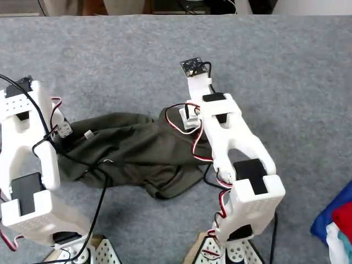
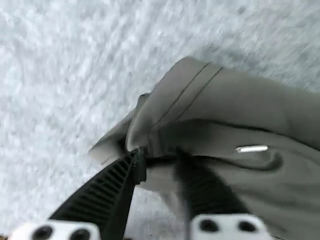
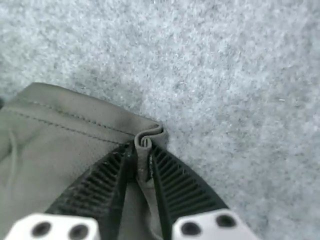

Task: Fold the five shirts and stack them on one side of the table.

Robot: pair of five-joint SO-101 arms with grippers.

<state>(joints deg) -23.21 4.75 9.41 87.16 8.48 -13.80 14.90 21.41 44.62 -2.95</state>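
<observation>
A dark olive shirt (image 1: 132, 151) lies crumpled across the middle of the grey table between the two arms. My left gripper (image 2: 157, 162) is partly open on a folded hem at the shirt's left end (image 2: 200, 105), with cloth bunched between the ribbed fingers (image 2: 107, 187). My right gripper (image 3: 142, 150) is shut on a pinched corner of the shirt's hem (image 3: 75, 130) at its right end, by the white arm (image 1: 220, 126). A stack of coloured shirts (image 1: 335, 223) sits at the table's right edge.
The grey carpet-like table top (image 1: 286, 71) stretches open behind and to the right of the arms. Red, black and white cables (image 1: 195, 143) hang over the shirt's right part. The left arm's white body (image 1: 25, 165) stands at the left edge.
</observation>
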